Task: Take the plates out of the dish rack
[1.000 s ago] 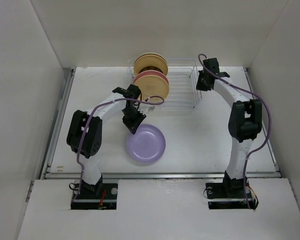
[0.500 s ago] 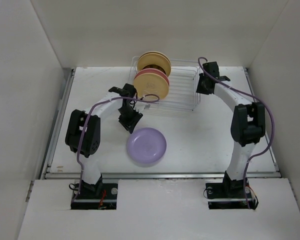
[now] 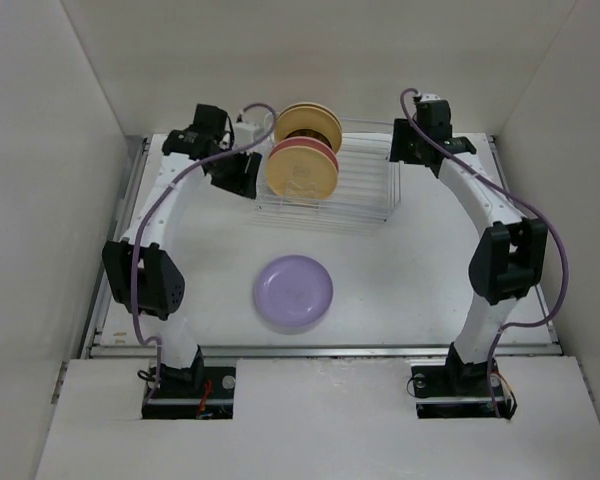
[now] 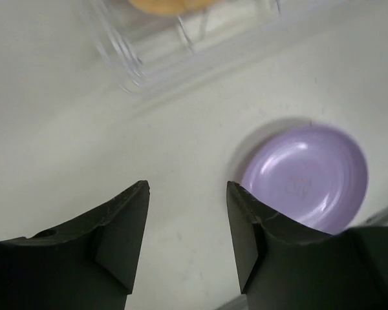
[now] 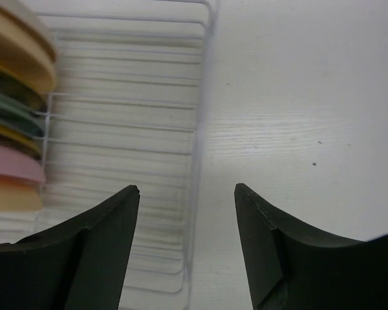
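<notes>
The lavender plate (image 3: 293,292) lies flat on the table in front of the dish rack (image 3: 360,185), apart from both grippers. Several plates stand upright at the rack's left end: a yellow one (image 3: 302,172) with a pink one behind it, and a cream one (image 3: 306,122) at the back. My left gripper (image 3: 240,175) hangs open and empty by the rack's left end; its wrist view shows the lavender plate (image 4: 304,177) below right. My right gripper (image 3: 403,150) is open over the rack's right wall (image 5: 197,155), with the cream (image 5: 16,39), teal (image 5: 13,106) and pink (image 5: 13,161) plates at far left.
White walls enclose the table on three sides. A raised lip (image 3: 320,350) runs along the near edge in front of the arm bases. The rack's right half (image 5: 123,129) holds only bare wire.
My left gripper opened, left the lavender plate on the table and swung up and back to the rack's left end. My right gripper opened at the rack's right wall and shifted slightly back.
</notes>
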